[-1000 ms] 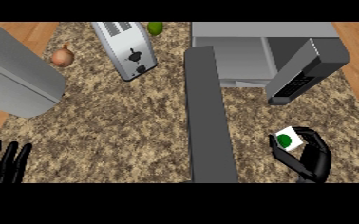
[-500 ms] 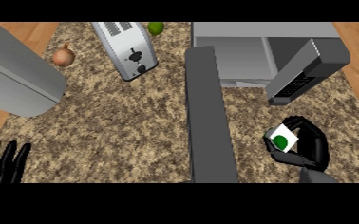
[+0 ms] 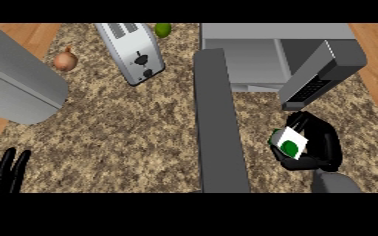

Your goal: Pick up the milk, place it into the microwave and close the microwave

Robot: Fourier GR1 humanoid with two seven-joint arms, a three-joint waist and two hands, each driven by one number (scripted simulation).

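So the microwave [image 3: 255, 60] sits at the back right of the speckled table [image 3: 111, 130] with its door [image 3: 219, 125] swung wide open toward the front. The right hand [image 3: 317, 147] has its fingers wrapped around the milk [image 3: 289, 144], just in front of the microwave's control panel. The left hand [image 3: 13, 169] rests at the lower left edge, fingers straight and holding nothing.

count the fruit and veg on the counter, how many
2: an onion near the counter's far left, left of the toaster, and a lime at the far edge beside the toaster's right. Others may be hidden.
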